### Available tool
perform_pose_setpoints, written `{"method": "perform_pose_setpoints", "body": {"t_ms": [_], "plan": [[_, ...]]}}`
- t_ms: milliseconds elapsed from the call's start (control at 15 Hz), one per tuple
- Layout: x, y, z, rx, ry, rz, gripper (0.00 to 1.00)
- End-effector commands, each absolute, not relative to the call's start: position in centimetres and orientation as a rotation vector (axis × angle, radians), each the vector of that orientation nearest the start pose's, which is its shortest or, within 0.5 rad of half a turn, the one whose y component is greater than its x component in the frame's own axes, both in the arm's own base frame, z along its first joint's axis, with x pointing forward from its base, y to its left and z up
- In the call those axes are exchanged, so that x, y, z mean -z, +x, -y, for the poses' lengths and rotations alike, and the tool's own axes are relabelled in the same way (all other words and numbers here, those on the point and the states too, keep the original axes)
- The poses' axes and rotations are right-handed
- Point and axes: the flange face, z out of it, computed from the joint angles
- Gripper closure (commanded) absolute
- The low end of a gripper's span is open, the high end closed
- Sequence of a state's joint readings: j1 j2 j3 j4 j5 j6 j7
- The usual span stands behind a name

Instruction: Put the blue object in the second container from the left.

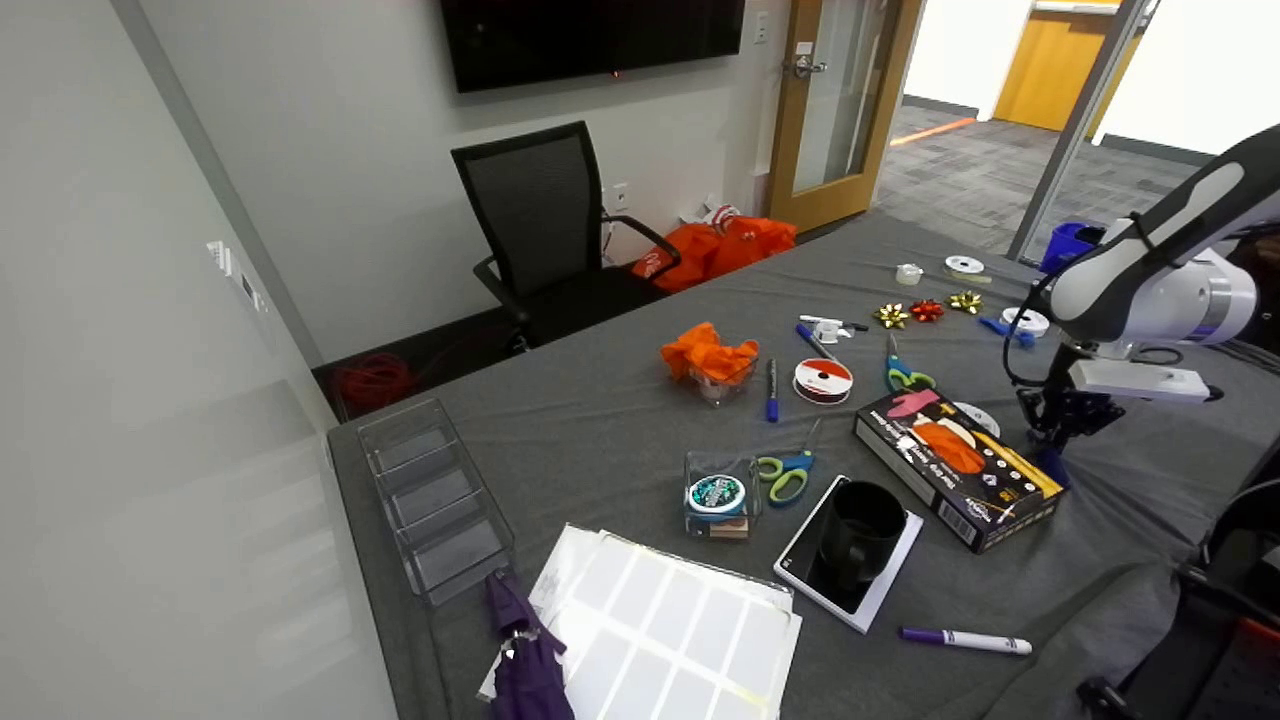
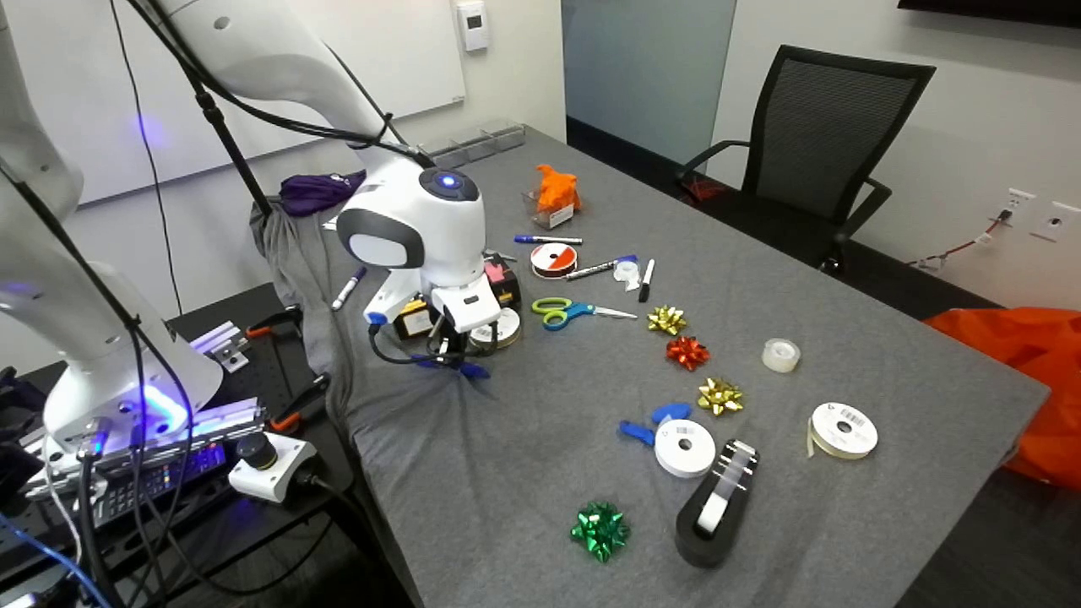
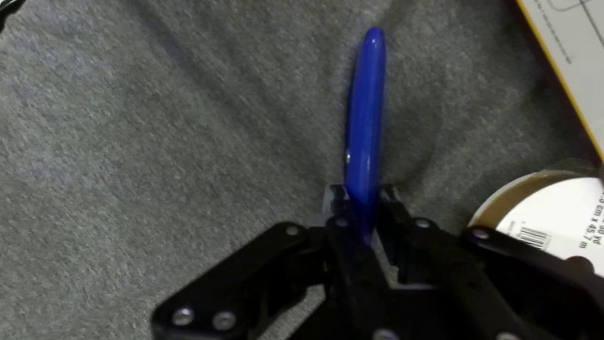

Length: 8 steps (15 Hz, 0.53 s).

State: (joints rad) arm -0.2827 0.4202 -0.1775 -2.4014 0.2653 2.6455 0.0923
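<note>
On the left, in an exterior view, I see a clear divided tray lying on the cloth-covered bench, with a purple fabric bundle on its near side, lapping onto white label sheets. Just past the sheets' far edge I have a clear square box holding a small round dish with a teal, speckled middle. Farther off, another clear box carries crumpled orange tissue.

Next along, blue-and-green scissors lie just beside the square box, with a blue-capped marker and a red-and-white ribbon spool beyond them. A black mug stands upright on a flat white-edged package, and a purple marker lies nearer, to its right. Then comes a black printed box, set at a slant, with three shiny bows, two gold and one red, well beyond it.

At the right, just beside that printed box, my end effector points down, low over the bench. The wrist view gives me its jaws closed in on the blue object, one on each side, a long smooth end sticking out past them. I can't tell whether the object touches the cloth.
</note>
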Motion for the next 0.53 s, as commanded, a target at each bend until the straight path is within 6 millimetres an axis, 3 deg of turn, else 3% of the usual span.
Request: {"method": "perform_pose_setpoints", "body": {"t_ms": [0, 467], "plan": [[-14.2, 41.2, 22.3, -0.255, -2.848, -1.175, 0.95], [-18.5, 40.7, 22.2, -0.286, -2.787, -1.117, 0.95]]}}
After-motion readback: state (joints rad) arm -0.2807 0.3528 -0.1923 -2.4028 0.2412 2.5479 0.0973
